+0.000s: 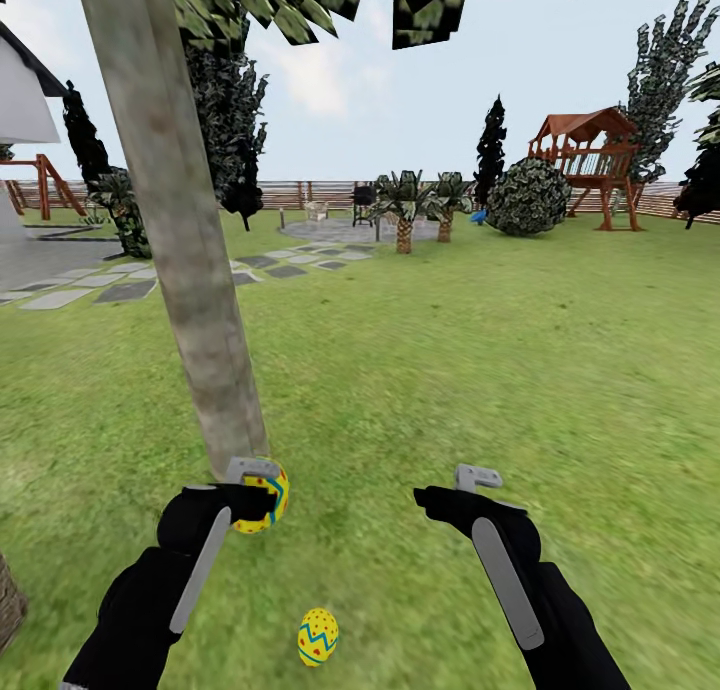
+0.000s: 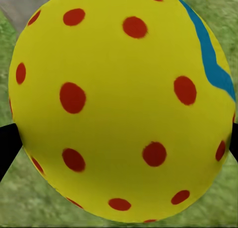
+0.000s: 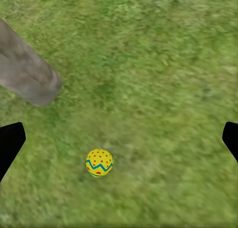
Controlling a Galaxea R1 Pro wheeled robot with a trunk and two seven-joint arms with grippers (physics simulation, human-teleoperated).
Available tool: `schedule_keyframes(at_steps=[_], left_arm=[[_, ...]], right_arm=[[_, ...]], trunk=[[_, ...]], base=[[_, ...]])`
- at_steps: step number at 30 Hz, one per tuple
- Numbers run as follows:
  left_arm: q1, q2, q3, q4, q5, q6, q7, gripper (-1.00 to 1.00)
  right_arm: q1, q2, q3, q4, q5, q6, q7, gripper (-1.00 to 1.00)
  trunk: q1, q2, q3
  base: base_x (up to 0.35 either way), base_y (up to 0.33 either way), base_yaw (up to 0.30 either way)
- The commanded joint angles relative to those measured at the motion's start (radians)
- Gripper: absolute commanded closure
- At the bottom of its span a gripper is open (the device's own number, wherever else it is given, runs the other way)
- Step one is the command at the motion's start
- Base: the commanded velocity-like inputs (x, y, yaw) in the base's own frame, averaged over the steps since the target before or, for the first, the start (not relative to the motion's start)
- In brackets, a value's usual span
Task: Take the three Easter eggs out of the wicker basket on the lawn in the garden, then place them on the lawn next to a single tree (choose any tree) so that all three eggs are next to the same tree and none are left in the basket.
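Left gripper (image 1: 262, 492) pinches an Easter egg (image 1: 268, 498) beside the tree (image 1: 180, 240) trunk. Right gripper (image 1: 450, 490) hovers spread over mottled lawn (image 1: 480, 350); a second egg (image 1: 318, 637) lies near the tree.

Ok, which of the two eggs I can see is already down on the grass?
The egg lying on the lawn between the arms. The other egg is held in the left gripper, beside the tree trunk.

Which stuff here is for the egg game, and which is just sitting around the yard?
For the job:
egg in the left claw
egg on the grass
tree trunk
lawn

Just there:
red playset
palms
stepping stones
fence
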Motion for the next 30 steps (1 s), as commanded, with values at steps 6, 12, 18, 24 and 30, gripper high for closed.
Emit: schedule_keyframes(at_steps=[6, 12, 18, 24, 30], left_arm=[[-0.03, 0.001, 0.003, 0.086, 0.01, 0.004, 0.011, 1.0], [-0.051, 0.002, 0.003, 0.163, 0.01, 0.004, 0.009, 1.0], [-0.12, 0.004, 0.002, 0.386, 0.016, -0.041, 0.008, 1.0], [-0.192, 0.006, 0.002, 0.582, 0.018, -0.144, 0.008, 1.0], [-0.242, 0.007, 0.003, 0.715, 0.018, -0.214, 0.007, 1.0]], right_arm=[[-0.001, 0.0, 0.001, -0.001, -0.01, 0.002, -0.01, -1.0], [-0.001, 0.0, 0.001, -0.001, -0.012, 0.002, -0.01, -1.0], [-0.001, 0.004, 0.003, 0.001, -0.012, 0.0, -0.01, -1.0], [-0.001, 0.006, 0.006, 0.007, -0.011, -0.002, -0.01, -1.0], [-0.001, 0.008, 0.007, 0.009, -0.01, -0.002, -0.01, -1.0]], trunk=[[0.004, -0.009, -0.005], [0.027, -0.051, -0.024], [0.05, -0.093, -0.043], [0.073, -0.135, -0.062], [0.096, -0.177, -0.08]], base=[[0.0, 0.0, 0.0], [0.0, 0.0, 0.0], [0.0, 0.0, 0.0], [0.0, 0.0, 0.0], [0.0, 0.0, 0.0]])
